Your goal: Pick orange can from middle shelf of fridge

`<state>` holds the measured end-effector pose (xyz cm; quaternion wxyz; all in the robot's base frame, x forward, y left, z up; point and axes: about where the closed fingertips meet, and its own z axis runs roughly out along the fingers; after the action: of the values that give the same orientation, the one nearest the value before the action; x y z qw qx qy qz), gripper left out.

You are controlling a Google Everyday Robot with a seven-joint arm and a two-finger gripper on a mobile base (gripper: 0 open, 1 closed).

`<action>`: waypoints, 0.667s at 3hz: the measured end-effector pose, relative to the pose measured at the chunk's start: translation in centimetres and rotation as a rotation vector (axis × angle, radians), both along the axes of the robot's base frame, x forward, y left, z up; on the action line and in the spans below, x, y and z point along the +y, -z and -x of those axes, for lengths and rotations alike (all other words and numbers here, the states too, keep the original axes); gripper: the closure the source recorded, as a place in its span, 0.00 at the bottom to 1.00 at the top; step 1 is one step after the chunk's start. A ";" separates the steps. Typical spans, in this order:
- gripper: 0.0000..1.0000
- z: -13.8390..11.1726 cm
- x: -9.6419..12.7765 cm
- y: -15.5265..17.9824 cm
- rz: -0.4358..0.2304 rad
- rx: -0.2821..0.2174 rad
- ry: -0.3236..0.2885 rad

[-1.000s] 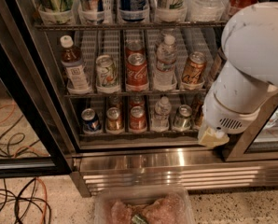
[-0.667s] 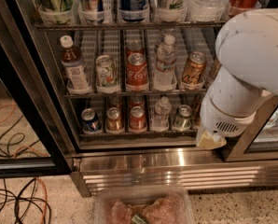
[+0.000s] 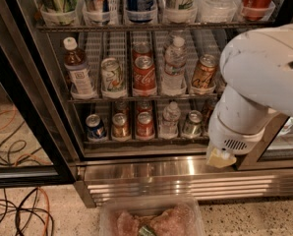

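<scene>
One white arm [image 3: 264,73] right of orange can [image 3: 204,72], before middle shelf [image 3: 118,100]; gripper in view low right.

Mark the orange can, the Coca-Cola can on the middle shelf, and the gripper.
orange can [image 3: 204,72], camera view, label middle.
Coca-Cola can [image 3: 144,73], camera view, red label.
gripper: in view, low right; white arm [image 3: 262,68] fills the right.

Orange can [image 3: 204,73] front is open; water bottle [image 3: 175,65] crowds left, arm [image 3: 264,77] blocks right; gripper in view low right.
</scene>
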<state>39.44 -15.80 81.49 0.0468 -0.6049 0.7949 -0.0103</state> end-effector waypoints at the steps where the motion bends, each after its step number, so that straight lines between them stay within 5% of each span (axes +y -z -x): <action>1: 1.00 1.1 -0.1 1.4 0.003 0.046 -0.009; 2: 1.00 0.6 0.6 1.8 -0.003 0.048 -0.020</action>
<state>38.87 -15.18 79.68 0.0288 -0.6129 0.7896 0.0061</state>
